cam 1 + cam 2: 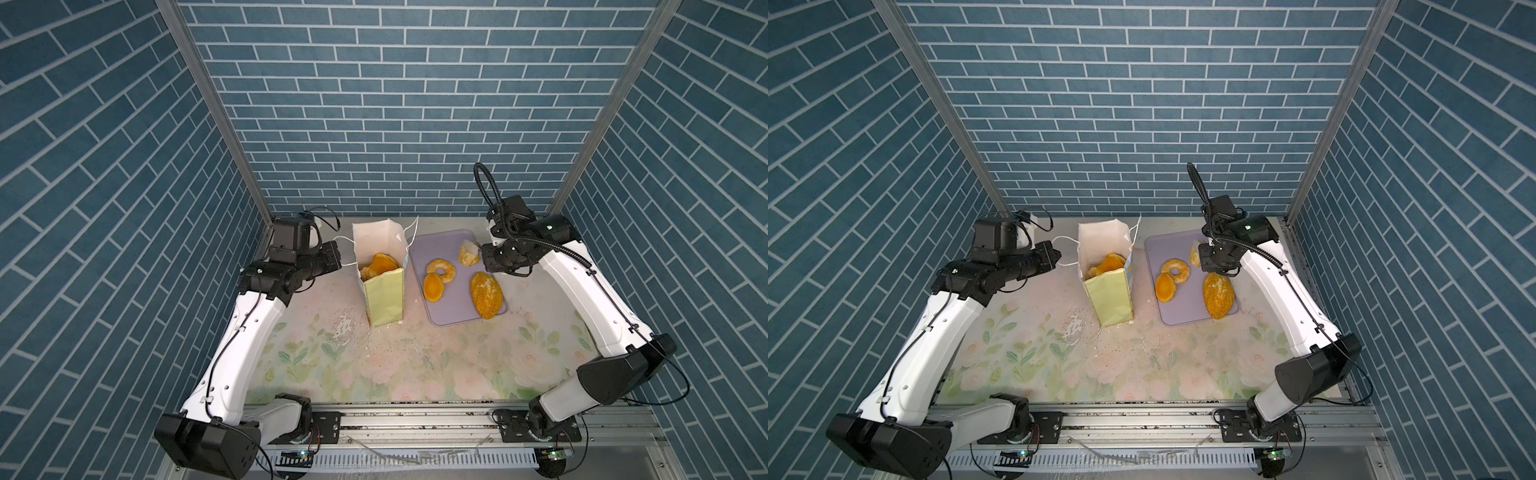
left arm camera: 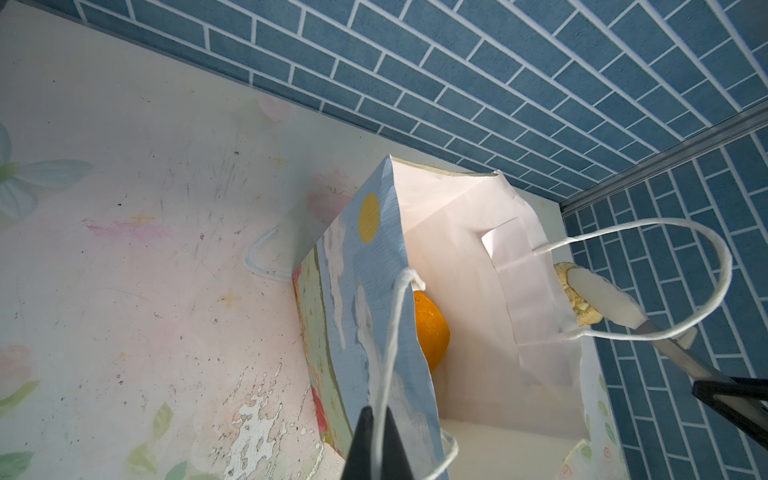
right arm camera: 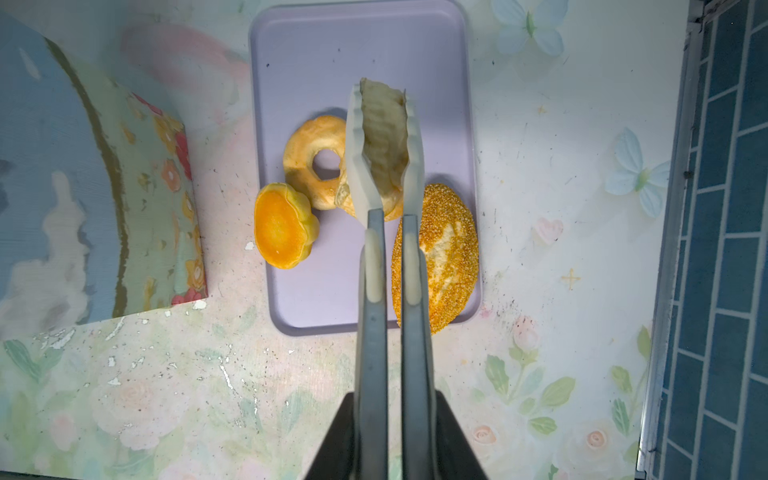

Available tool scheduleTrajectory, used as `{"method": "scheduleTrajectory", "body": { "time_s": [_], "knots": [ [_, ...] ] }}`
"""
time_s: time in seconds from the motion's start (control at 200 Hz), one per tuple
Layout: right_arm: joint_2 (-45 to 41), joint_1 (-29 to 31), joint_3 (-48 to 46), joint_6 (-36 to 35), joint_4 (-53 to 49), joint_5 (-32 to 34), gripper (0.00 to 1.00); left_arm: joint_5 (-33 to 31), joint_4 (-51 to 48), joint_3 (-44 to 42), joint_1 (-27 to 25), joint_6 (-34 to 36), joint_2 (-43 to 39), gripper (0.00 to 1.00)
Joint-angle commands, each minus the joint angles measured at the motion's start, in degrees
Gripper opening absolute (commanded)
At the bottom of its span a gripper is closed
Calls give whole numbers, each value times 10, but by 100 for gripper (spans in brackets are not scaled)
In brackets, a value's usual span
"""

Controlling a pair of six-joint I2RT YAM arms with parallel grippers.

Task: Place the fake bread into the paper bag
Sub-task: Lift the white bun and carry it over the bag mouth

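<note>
The right gripper (image 3: 395, 440) is clamped on a pair of tongs (image 3: 390, 257). Their pale tips squeeze a pale pastry (image 3: 384, 133), which is lifted clear above the lilac tray (image 3: 332, 62) near the worktop's back right corner. The foam is pinched narrow, so I'd worry that it could spring out on the way across, or that the tongs could twist in the grip.

Below it on the tray lie a ring doughnut (image 3: 316, 162), a flower-shaped bun (image 3: 282, 226) at the tray's edge nearest the bag, and a seeded loaf (image 3: 440, 253).

The left gripper (image 2: 376, 453) is closed tight on one white cord handle (image 2: 390, 332) of the paper bag (image 1: 384, 297). The bag stands upright just beside the tray, toward the back edge, with orange buns (image 1: 380, 262) already inside. Held by a single cord, it could tip, or its mouth could fold, if the tongs snag the rim or the other handle (image 2: 665, 266) looping out on the tray side.

The worktop (image 1: 415, 365) is a scuffed floral print, with crumbs and a flaked white patch (image 1: 343, 328) in front of the bag. Blue brick-patterned walls (image 1: 395, 104) close in three sides.
</note>
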Motion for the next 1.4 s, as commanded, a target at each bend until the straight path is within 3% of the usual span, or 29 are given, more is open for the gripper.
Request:
{"method": "scheduleTrajectory", "body": {
  "time_s": [0.0,0.33,0.695,0.925,1.045,1.2,1.395],
  "knots": [
    [-34,-1,23,-5,22,14,15,-5,7,-7,-3,-3,-11,0],
    [-60,1,75,-61,94,-18,15,-6,10,-13,-3,-8,-13,0],
    [-65,42,122,-111,201,-152,14,-8,9,-13,-4,-10,-8,0],
    [-44,132,135,-182,226,-156,14,-11,7,-13,-5,-11,-9,0],
    [-22,149,132,-187,226,-179,14,-11,8,-13,-6,-12,-8,0],
    [26,163,147,-193,188,-133,15,-15,6,-13,-6,-10,-9,0],
    [65,172,148,-194,168,-139,15,-16,7,-16,-6,-10,-9,0]
  ]
}}
